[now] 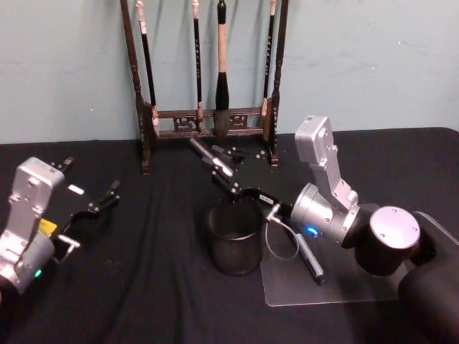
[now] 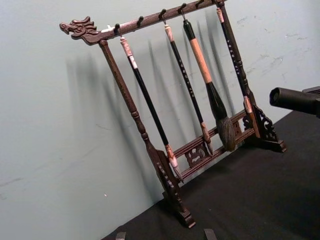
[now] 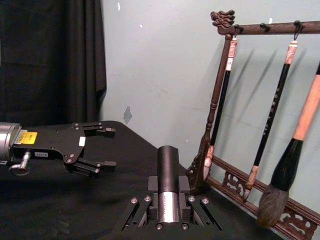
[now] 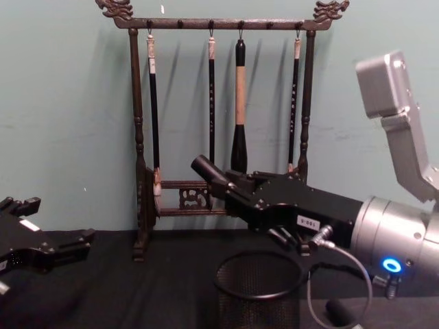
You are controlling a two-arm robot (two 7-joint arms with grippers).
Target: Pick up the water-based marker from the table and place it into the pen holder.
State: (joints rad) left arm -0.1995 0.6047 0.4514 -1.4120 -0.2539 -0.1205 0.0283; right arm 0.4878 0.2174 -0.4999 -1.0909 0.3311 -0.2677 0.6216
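Note:
My right gripper (image 1: pixel 219 169) is shut on a black water-based marker (image 1: pixel 199 150), which it holds tilted above and just behind the pen holder (image 1: pixel 234 237), a round black mesh cup. From the chest, the marker (image 4: pixel 206 168) points up and left over the cup's rim (image 4: pixel 257 275). In the right wrist view the marker (image 3: pixel 168 167) lies clamped between the fingers (image 3: pixel 152 183). At the left of the table my left gripper (image 1: pixel 87 183) rests open and holds nothing.
A tall dark wooden brush rack (image 1: pixel 204 123) with several hanging brushes stands behind the cup. A second dark pen (image 1: pixel 310 259) lies on a clear plastic sheet (image 1: pixel 337 290) to the right of the cup. Black cloth covers the table.

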